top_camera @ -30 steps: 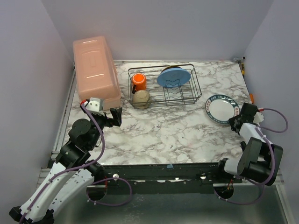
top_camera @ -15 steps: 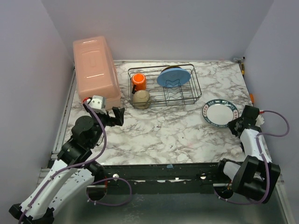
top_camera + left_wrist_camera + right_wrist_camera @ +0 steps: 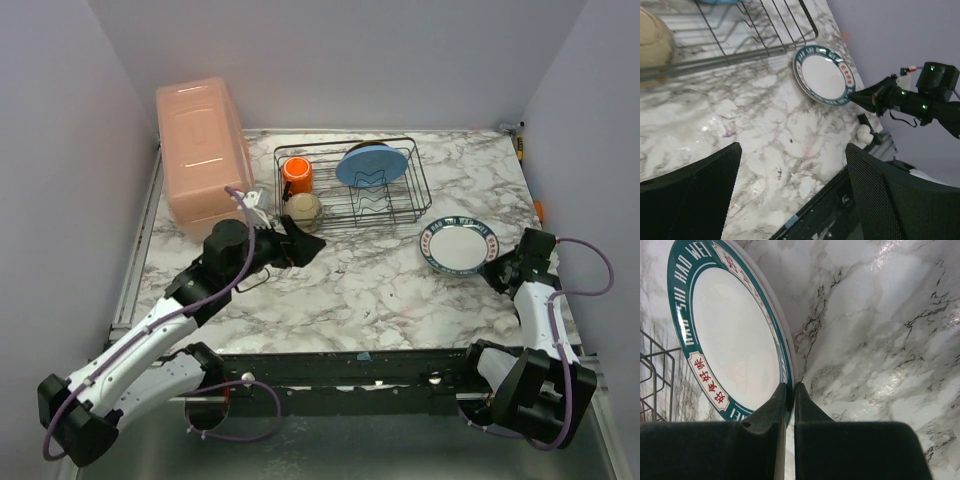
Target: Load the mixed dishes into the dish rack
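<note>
The black wire dish rack [image 3: 420,190] stands at the back middle, holding the orange mug [image 3: 296,174], the light-blue plate [image 3: 371,164] and a round yellow-brown dish [image 3: 303,211]. The white plate with the teal rim [image 3: 458,245] is tilted up right of the rack. My right gripper [image 3: 493,268] is shut on its near rim [image 3: 788,390]. My left gripper [image 3: 303,248] is open and empty in front of the rack, its fingers [image 3: 890,200] wide apart over bare marble. The plate also shows in the left wrist view [image 3: 823,74]. The small white bowl lies on the marble beside my right arm.
A big pink lidded box [image 3: 203,155] stands left of the rack. The marble table's near edge [image 3: 360,352] runs in front of both arm bases. Grey walls close in the left, right and back sides.
My left arm has swung right from beside the pink box to the rack's front. My right gripper has drawn the teal-rimmed plate left, toward the rack, tilting it up.
</note>
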Motion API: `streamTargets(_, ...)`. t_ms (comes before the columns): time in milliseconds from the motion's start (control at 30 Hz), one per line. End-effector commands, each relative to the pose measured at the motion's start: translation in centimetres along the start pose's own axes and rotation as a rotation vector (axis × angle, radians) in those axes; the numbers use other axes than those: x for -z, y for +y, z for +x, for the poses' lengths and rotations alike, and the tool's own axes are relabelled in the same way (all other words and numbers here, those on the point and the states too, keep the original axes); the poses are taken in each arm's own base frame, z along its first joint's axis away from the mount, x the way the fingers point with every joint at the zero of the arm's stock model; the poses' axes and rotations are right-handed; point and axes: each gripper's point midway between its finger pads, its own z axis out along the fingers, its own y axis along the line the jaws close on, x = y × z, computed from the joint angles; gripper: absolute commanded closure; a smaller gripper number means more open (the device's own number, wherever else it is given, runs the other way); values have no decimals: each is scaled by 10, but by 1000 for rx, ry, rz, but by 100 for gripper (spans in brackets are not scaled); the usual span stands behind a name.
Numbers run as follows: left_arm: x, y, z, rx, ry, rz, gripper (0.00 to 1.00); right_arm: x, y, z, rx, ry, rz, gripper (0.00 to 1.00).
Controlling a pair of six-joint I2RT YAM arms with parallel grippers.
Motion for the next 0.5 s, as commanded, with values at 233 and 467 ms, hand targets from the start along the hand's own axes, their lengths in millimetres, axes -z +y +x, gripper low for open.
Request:
streamTargets(233,-55,-62,67,-10,186,160,20,6,-2,-12,20,-37,42,100)
streamTargets(467,-72,-78,96,-149,237,101,22,-3,-30,-31,62,-79,240,100)
